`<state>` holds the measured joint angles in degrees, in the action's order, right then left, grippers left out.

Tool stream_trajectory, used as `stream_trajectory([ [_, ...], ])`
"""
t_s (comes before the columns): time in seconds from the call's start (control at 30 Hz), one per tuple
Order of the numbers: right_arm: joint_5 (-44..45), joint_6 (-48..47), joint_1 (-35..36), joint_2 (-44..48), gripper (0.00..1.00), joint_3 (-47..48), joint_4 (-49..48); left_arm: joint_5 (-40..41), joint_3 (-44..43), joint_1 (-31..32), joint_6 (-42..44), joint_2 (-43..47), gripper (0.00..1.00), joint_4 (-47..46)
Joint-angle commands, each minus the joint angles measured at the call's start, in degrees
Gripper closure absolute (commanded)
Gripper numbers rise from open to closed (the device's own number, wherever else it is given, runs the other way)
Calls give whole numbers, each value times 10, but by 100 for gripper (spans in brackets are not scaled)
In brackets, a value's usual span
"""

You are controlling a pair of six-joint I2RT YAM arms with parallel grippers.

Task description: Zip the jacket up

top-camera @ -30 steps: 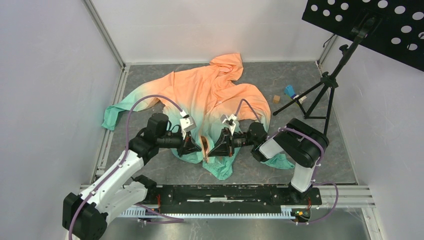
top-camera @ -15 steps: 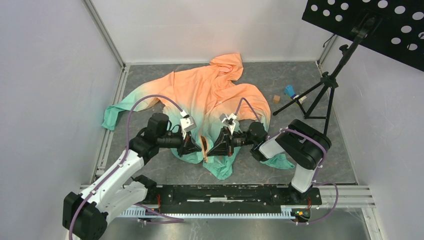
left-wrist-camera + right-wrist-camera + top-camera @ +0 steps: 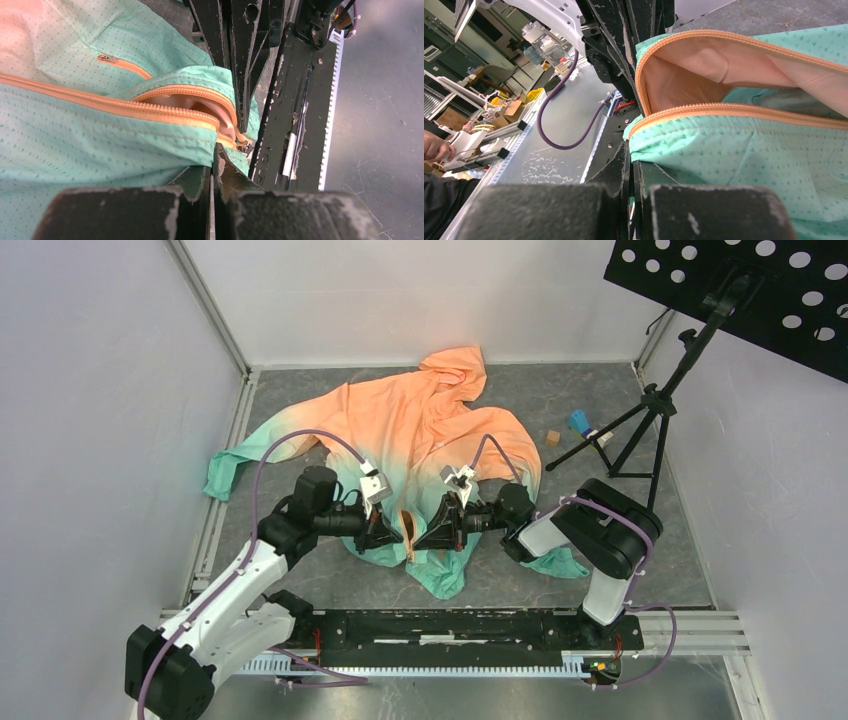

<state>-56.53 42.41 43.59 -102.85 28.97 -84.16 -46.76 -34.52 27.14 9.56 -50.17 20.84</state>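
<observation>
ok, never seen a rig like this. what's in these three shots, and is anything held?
Two robot arms sit at the near edge of a table, each ending in a two-finger pincer. The wide picture is from a fixed camera overhead; the close-ups are from wrist cameras. A jacket, orange fading to mint, lies on the table, its front zipper parted at the hem; a tripod stand is at right. The left pincer and right pincer are each shut on the jacket's hem, either side of the zipper.

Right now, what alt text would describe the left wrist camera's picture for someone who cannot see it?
The left gripper pinches the mint-green hem of the jacket beside its orange front zipper, whose two sides gape apart there. The right gripper, at the top, clamps the opposite edge.
</observation>
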Motion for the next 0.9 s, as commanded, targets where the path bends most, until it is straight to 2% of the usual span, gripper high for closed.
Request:
stream_trajectory([
  [0.0,-1,-4,-3,1,100,-1,-280,-14,-5,2,13,17,98,-23],
  [0.87,11,-9,-4,11,100,-2,-279,-29,-4,2,8,10,98,-25],
])
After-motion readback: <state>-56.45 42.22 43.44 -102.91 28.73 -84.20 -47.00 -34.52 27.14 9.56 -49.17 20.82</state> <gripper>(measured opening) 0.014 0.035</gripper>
